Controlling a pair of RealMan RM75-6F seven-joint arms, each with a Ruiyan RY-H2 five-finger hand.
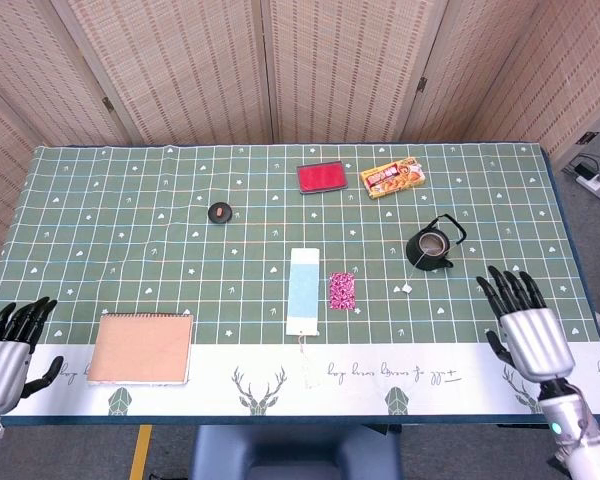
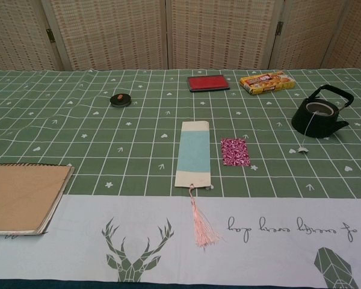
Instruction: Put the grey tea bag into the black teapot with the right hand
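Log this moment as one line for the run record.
teapot: upright, string runs out to tag on cloth | right hand: open, near table edge, apart from teapot | left hand: open, idle

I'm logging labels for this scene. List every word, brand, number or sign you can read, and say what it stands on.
White tablecloth border: a line of cursive script, upside down from the chest view, too stylised to read for sure.
Yellow snack box: printing present, too small and blurred to read.
Red case, black teapot, brown notebook, bookmark: no text visible.
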